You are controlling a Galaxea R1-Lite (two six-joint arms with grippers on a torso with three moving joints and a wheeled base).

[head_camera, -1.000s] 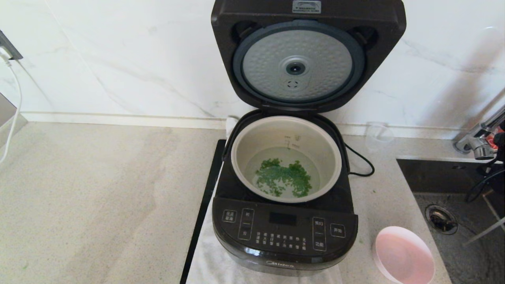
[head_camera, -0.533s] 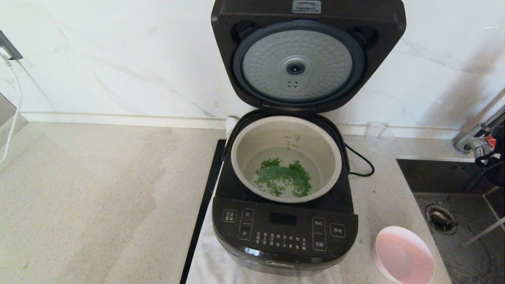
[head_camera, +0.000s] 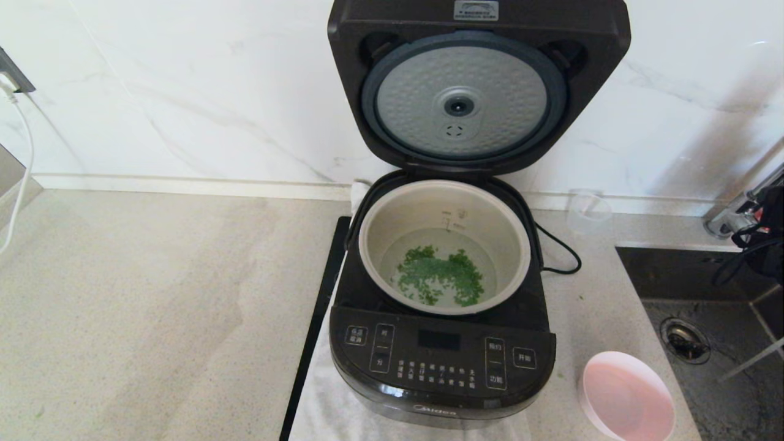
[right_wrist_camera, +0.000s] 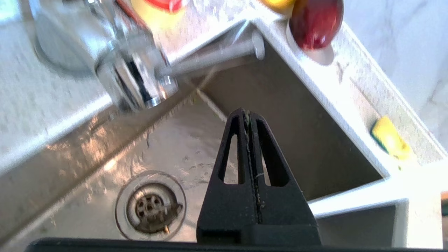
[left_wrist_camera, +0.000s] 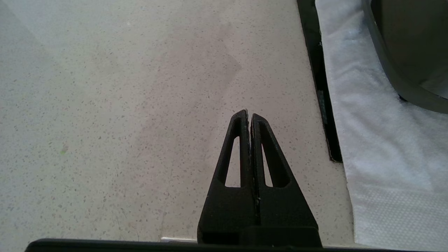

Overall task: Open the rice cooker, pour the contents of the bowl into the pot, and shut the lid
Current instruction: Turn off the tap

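rice cooker: on white towel, lid upright | pot: clear water with green herb bits | bowl: on counter right of cooker, looks empty, partly cropped | clear cup: behind, near wall | left gripper: fingers pressed together, empty, over counter | right gripper: fingers together, empty, above sink

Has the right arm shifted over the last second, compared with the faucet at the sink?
Yes. In the head view the right arm has risen along the frame's right edge and now covers part of the faucet.
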